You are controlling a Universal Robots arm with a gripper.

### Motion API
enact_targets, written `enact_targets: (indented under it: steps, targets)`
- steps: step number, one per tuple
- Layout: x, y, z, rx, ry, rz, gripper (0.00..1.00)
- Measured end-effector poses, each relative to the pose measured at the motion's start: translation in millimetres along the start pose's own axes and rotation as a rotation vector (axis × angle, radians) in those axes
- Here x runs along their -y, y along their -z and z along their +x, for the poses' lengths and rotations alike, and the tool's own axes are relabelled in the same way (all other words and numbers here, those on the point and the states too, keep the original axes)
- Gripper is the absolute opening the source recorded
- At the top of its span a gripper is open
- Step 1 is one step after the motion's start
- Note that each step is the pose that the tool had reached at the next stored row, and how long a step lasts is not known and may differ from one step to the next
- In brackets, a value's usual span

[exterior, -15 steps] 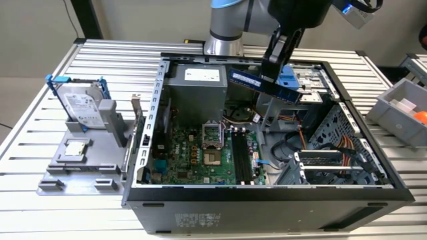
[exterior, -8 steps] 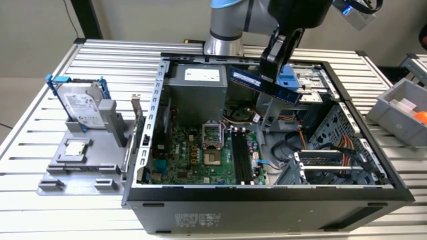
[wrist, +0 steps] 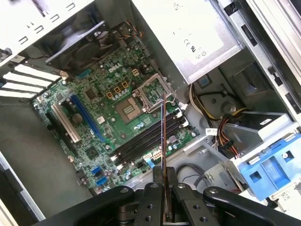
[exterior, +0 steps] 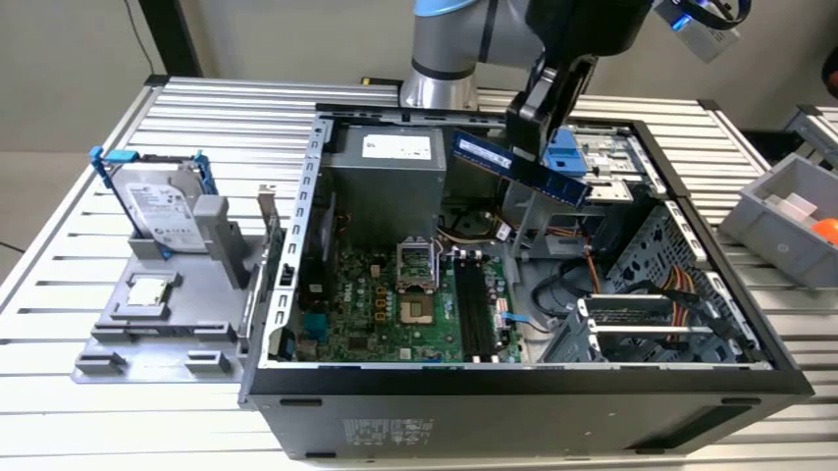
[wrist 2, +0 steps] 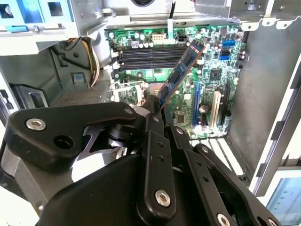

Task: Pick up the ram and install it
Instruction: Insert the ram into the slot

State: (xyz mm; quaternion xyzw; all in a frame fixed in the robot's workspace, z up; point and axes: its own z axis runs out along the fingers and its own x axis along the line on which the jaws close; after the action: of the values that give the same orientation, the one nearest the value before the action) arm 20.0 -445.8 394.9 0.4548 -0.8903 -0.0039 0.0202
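Broadly, a slatted metal table carries an open computer case lying on its side, with the arm reaching down over its far edge from above. Inside the case lies the green motherboard, and behind it the grey power supply wears a white label; its print is too small to make out in the exterior view. In the first wrist view the same box shows a larger printed label with certification marks.

The gripper points down and is clamped on the ram, pinching it near its middle. The stick hangs tilted in the air above the case interior, well apart from the black memory slots. It carries a pale sticker, unreadable.

At the exterior view's left, a grey fixture holds a hard drive upright in a blue frame, white label facing out, and a small square processor lying flat.
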Motion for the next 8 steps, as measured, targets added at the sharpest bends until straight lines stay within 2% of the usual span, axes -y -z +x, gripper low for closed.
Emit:
enact_targets:
  steps: [8]
  targets:
    - [0.0, 0.0, 0.0, 0.0012, -0.05, -0.0016, 0.0]
